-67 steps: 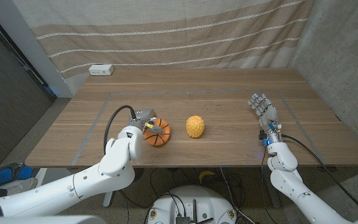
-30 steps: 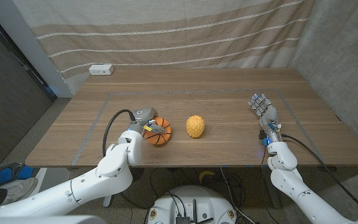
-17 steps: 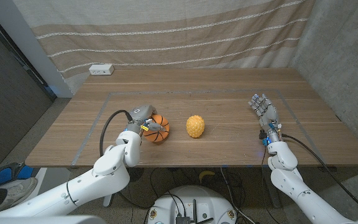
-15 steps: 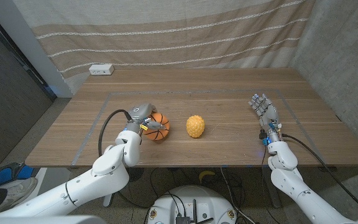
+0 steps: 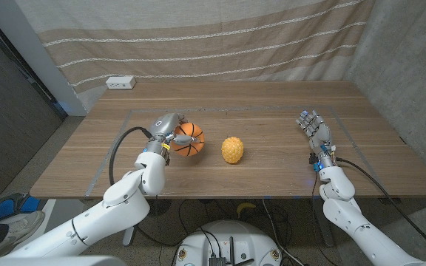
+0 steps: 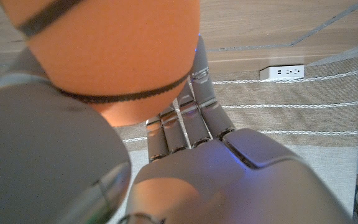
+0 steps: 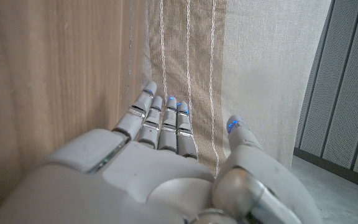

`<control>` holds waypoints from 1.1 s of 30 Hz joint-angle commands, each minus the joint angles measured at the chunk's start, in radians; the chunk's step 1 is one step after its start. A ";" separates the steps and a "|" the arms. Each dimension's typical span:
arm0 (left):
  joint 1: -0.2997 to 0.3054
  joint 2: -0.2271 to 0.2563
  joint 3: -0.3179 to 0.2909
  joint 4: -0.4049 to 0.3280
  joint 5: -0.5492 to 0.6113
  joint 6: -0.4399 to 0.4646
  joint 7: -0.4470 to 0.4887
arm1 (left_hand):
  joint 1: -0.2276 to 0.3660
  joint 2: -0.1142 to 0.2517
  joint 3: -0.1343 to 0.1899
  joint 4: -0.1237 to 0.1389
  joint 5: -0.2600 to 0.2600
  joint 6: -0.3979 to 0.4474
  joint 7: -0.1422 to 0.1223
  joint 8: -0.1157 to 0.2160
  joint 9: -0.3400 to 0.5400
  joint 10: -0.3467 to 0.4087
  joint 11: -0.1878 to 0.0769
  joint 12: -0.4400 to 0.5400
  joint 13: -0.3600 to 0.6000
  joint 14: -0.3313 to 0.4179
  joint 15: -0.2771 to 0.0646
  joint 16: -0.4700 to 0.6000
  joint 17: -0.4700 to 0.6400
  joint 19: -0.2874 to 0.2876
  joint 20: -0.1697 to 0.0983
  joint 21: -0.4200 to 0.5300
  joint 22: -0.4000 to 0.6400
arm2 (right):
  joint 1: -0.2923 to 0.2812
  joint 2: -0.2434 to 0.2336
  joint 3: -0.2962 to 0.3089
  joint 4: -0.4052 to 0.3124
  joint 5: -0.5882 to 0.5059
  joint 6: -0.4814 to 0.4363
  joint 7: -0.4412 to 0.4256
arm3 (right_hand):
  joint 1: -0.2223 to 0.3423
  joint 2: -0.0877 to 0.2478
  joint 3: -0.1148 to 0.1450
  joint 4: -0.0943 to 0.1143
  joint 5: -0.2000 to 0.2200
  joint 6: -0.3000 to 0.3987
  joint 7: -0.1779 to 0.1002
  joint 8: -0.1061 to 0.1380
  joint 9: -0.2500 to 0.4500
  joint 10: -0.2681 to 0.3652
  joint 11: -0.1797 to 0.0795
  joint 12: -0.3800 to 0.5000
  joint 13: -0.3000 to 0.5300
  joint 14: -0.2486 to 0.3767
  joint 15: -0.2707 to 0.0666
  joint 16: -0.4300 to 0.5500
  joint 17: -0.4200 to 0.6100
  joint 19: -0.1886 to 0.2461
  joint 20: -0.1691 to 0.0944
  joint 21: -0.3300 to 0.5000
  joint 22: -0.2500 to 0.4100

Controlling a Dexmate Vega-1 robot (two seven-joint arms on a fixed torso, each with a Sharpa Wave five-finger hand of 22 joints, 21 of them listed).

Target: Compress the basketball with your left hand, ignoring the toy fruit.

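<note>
Centrally, on the left half of the desk (image 5: 272, 96), the left hand (image 5: 166, 127) grips the one basketball (image 5: 188, 139), its fingers wrapped over the ball's left and top side; the left wrist view shows the orange ball with its black seam pressed against the palm and fingers (image 6: 185, 124). Whether the ball touches the wood or sits slightly above it cannot be told. Just to the ball's right, apart from it, lies the single yellow toy fruit (image 5: 232, 149), with bare wood all around it. A thin taped outline (image 5: 117, 144) marks a working area on the wood; both things are inside it, well back from the desk's near edge and far from its rear edge. One white power strip (image 5: 120, 83) sits near the far left corner, by the striped curtain (image 5: 198, 37). The right hand (image 5: 313, 131) is well apart near the right side, holding nothing, fingers spread and reaching up, with wide open wood between it and the fruit.
</note>
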 commanded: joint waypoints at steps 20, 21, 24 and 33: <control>0.056 -0.086 -0.200 0.107 -0.249 -0.384 0.132 | 0.531 0.520 0.056 0.000 -0.004 0.011 0.004 0.010 0.144 0.036 -0.027 0.011 0.067 0.089 -0.183 0.006 0.094 -0.015 -0.128 0.033 -0.006 | 0.035 -0.009 -0.015 0.001 -0.021 -0.043 -0.021 | -0.013 0.000 -0.001 -0.002 0.007 0.011 0.001 -0.001 0.005 0.006 0.002 0.005 0.001 0.006 0.001 0.006 0.000 0.006 0.005 -0.002 0.004; 0.057 -0.086 -0.200 0.107 -0.249 -0.386 0.132 | 0.531 0.520 0.057 0.000 -0.004 0.012 0.004 0.010 0.143 0.036 -0.029 0.011 0.069 0.089 -0.183 0.005 0.096 -0.015 -0.128 0.034 -0.007 | 0.035 -0.009 -0.015 0.001 -0.021 -0.043 -0.021 | -0.013 0.000 -0.001 -0.002 0.007 0.011 0.000 -0.001 0.005 0.006 0.002 0.005 0.001 0.006 0.001 0.006 0.000 0.006 0.005 -0.002 0.004; 0.056 -0.095 -0.212 0.128 -0.269 -0.432 0.142 | 0.531 0.520 0.059 0.000 -0.004 0.011 0.004 0.011 0.145 0.034 -0.026 0.010 0.072 0.088 -0.183 0.005 0.098 -0.016 -0.128 0.037 -0.008 | 0.039 -0.007 -0.018 0.004 -0.024 -0.042 -0.022 | -0.013 0.000 -0.001 -0.002 0.007 0.011 0.001 -0.001 0.005 0.006 0.001 0.005 0.001 0.007 0.003 0.006 0.000 0.006 0.004 -0.002 0.004; 0.058 -0.117 -0.237 0.171 -0.302 -0.533 0.165 | 0.531 0.519 0.066 0.000 -0.005 0.005 0.005 0.011 0.148 0.035 -0.026 0.009 0.081 0.088 -0.183 0.003 0.108 -0.022 -0.128 0.046 -0.012 | 0.034 -0.009 -0.020 -0.012 -0.039 -0.041 -0.042 | -0.014 0.000 -0.001 -0.003 0.007 0.012 0.001 -0.001 0.005 0.006 0.003 0.006 0.002 0.007 0.001 0.006 -0.001 0.005 0.004 -0.002 0.004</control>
